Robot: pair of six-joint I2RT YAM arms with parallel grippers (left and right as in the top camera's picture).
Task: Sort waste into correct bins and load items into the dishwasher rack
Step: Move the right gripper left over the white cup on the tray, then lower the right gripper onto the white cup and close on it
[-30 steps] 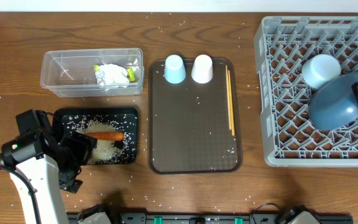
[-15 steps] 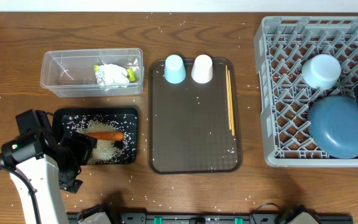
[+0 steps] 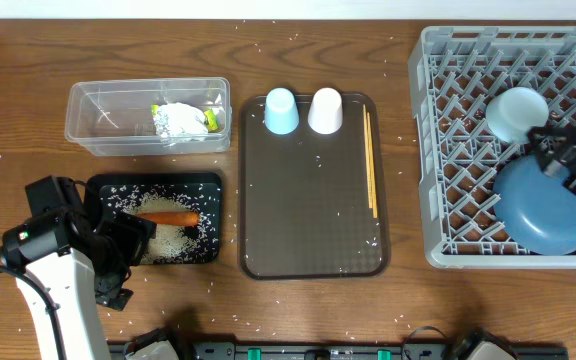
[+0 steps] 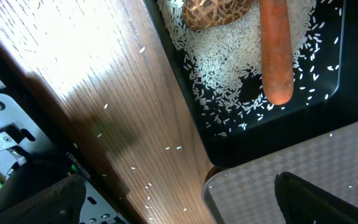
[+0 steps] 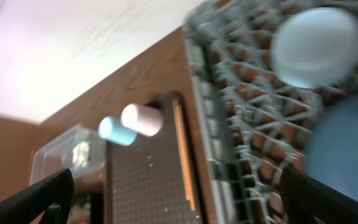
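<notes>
The dark-blue bowl (image 3: 543, 210) lies in the grey dishwasher rack (image 3: 448, 80) beside the light-blue bowl (image 3: 516, 112). My right gripper (image 3: 568, 155) hovers over the dark-blue bowl's far edge, open and empty. The light-blue cup (image 3: 281, 110), white cup (image 3: 325, 110) and chopsticks (image 3: 370, 165) are on the brown serving tray (image 3: 308, 210). The wrapper (image 3: 180, 120) is in the clear tub (image 3: 98, 115). The carrot (image 3: 171, 217), the brown lump (image 4: 216, 11) and rice (image 4: 222, 62) are in the black tray (image 3: 208, 185). My left gripper (image 3: 133, 238) is open and empty at that tray's near edge.
Loose rice grains are scattered over the wooden table (image 3: 28, 100) and the serving tray. The rack fills the right side up to the table's edge. The left arm's white base stands at the front left.
The dark-blue bowl went from tilted against my right gripper to lying flat in the rack. The right gripper now sits above its far edge. The left arm has not moved.
</notes>
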